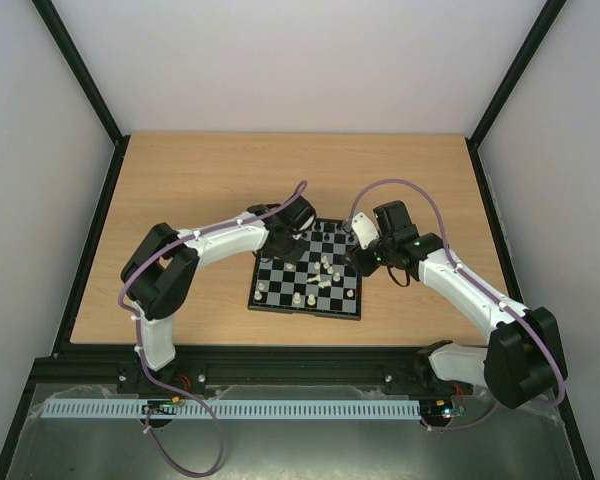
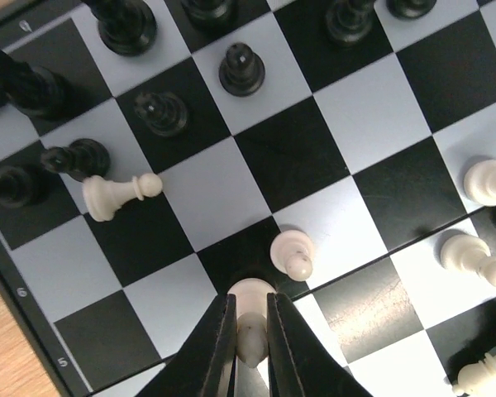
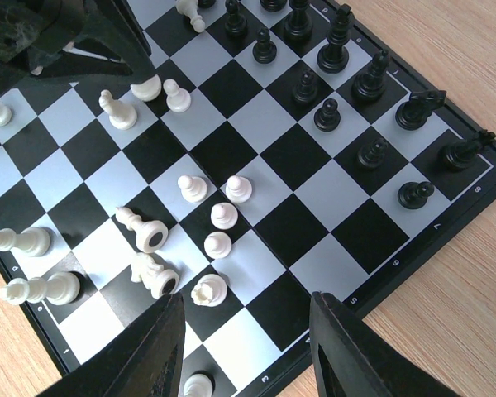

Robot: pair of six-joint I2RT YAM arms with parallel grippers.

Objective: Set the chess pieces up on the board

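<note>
The board (image 1: 280, 290) lies mid-table between my two arms. My left gripper (image 2: 250, 304) is shut on a cream-white pawn (image 2: 250, 339), which stands over a black square; the right wrist view shows this same pawn (image 3: 146, 86) at the upper left. Black pieces (image 2: 242, 69) stand along the top of the left wrist view, and one white pawn (image 2: 116, 195) lies on its side among them. Several white pieces (image 3: 217, 217) cluster mid-board, some toppled (image 3: 153, 276). My right gripper (image 3: 248, 304) hangs open above the board's right edge, holding nothing.
The wooden table (image 1: 200, 170) surrounds the board on all sides. Black frame rails (image 1: 98, 230) run along the table's left and right edges, with plain walls behind. The two wrists (image 1: 380, 245) are close together over the board.
</note>
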